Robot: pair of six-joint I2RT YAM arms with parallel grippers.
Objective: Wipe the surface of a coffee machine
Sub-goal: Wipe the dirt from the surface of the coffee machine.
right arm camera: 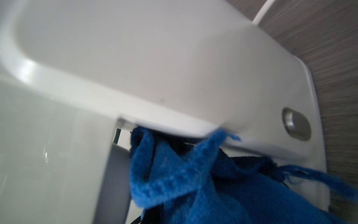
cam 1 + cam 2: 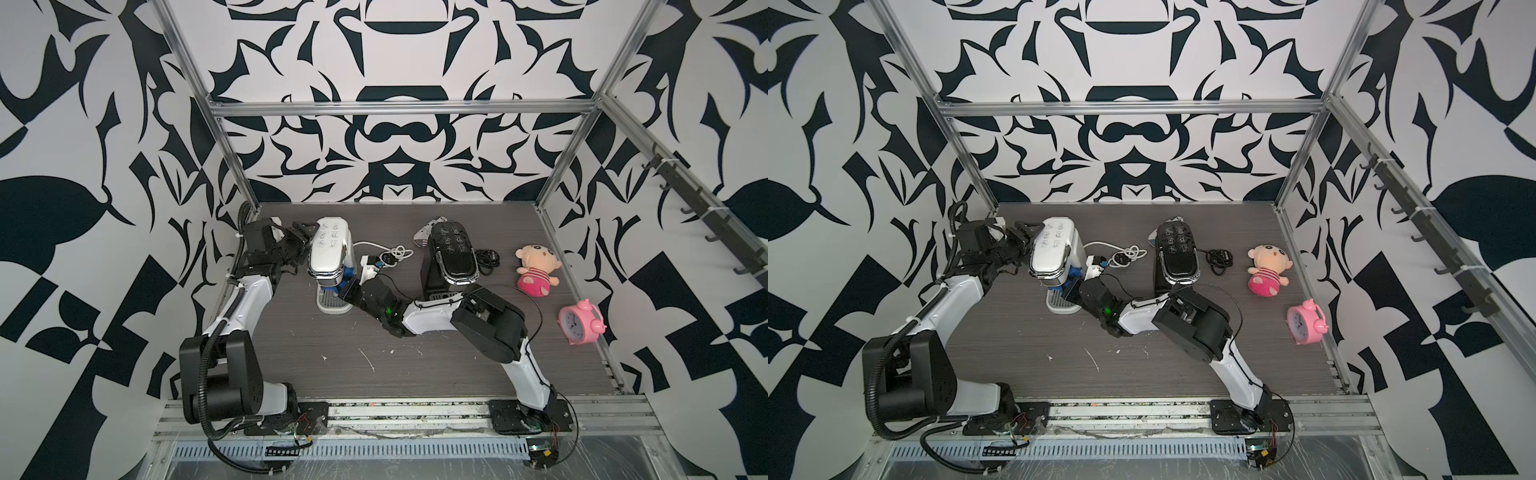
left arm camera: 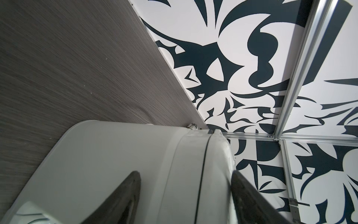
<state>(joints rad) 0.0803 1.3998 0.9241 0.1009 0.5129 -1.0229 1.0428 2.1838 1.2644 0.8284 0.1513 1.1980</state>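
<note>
Wiping appeared underway, not finished. White coffee machine stood at the counter's rear, on the left arm's side. Right pincer, clamped narrow on the blue cloth, reached beneath the machine's head above the drip tray. Left pincer stood wide at the machine's far flank; whether it braced the body could not be told. Button panel and remaining faces likely still needed passes. Only the right wrist view, though blurred, showed cloth touching the housing's lower edge; both top views alone showed the overall layout.
</note>
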